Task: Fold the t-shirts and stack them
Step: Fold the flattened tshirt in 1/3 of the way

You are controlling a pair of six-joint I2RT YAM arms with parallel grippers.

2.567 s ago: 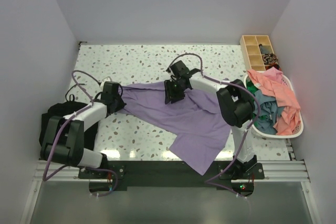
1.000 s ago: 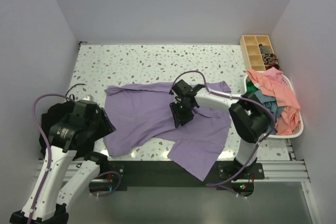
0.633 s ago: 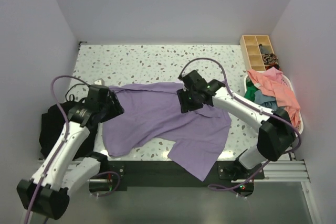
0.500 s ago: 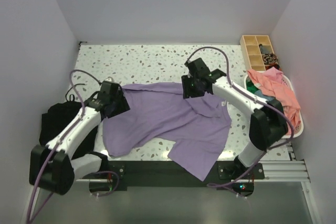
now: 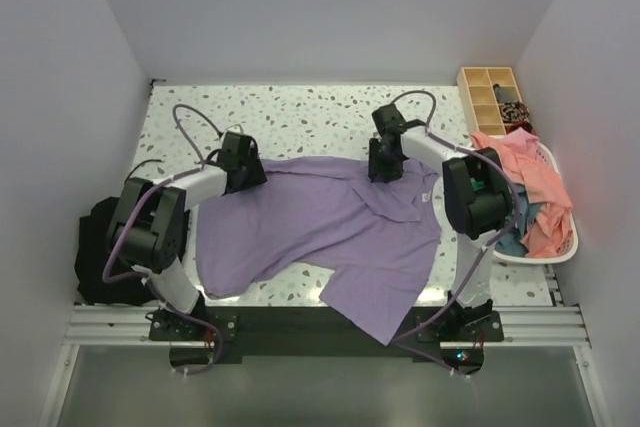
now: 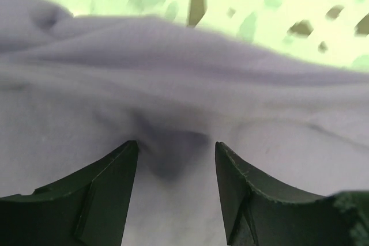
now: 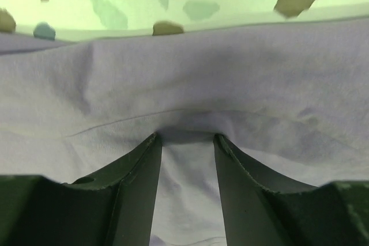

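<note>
A lavender-purple t-shirt (image 5: pixel 320 217) lies spread over the speckled table, with one part hanging over the near edge. My left gripper (image 5: pixel 246 165) is down at its far left edge. In the left wrist view it (image 6: pixel 176 143) stands open, tips pressed on the purple cloth (image 6: pixel 173 90). My right gripper (image 5: pixel 384 165) is at the shirt's far right edge. In the right wrist view it (image 7: pixel 187 136) is open too, tips against a ridge of the cloth (image 7: pixel 190 96). More t-shirts, a salmon-pink one (image 5: pixel 530 177) and a teal one (image 5: pixel 505 219), are heaped in a basket.
The white basket (image 5: pixel 545 255) stands at the table's right edge. Behind it is a wooden compartment box (image 5: pixel 490 97). A black fabric bundle (image 5: pixel 100 247) lies on the table's left side. Bare speckled tabletop (image 5: pixel 300 117) shows beyond the shirt.
Both arms have swung away from the shirt's middle and sides to its far edge. The shirt has stayed spread where it was.
</note>
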